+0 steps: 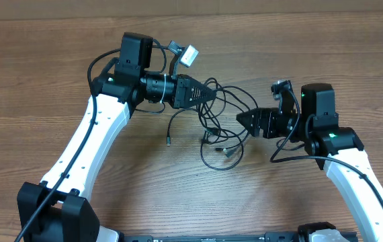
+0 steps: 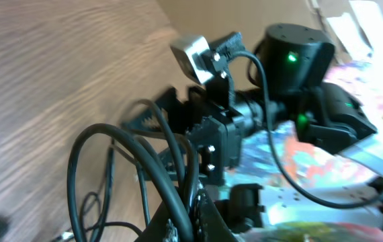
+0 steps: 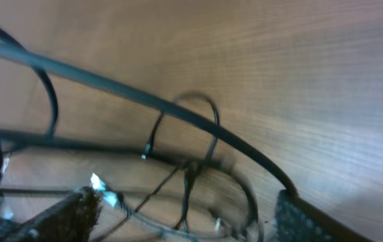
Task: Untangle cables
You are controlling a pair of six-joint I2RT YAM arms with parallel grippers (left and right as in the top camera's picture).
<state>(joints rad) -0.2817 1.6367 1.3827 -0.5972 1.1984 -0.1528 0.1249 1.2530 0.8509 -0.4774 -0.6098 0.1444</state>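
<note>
The cables point(image 1: 220, 128) are thin black cords hanging in loose tangled loops above the wooden table between both arms. One plug end point(image 1: 169, 142) is to the left, and a silver-tipped end point(image 1: 226, 152) is at the front. My left gripper point(image 1: 211, 95) points right and is shut on several cable strands point(image 2: 173, 195), which rise from its closed jaws point(image 2: 191, 227). My right gripper point(image 1: 240, 117) points left at the tangle with its fingers wide apart. In the right wrist view the loops point(image 3: 191, 168) lie between the fingertips point(image 3: 67, 215), and one strand point(image 3: 178, 111) runs against the right finger.
Thicker black wires from the arms hang near each wrist point(image 1: 292, 144). A small silver camera block point(image 1: 189, 55) sits above the left wrist. The right arm point(image 2: 292, 60) fills the far side of the left wrist view. Bare wood table point(image 1: 44, 81) lies all around.
</note>
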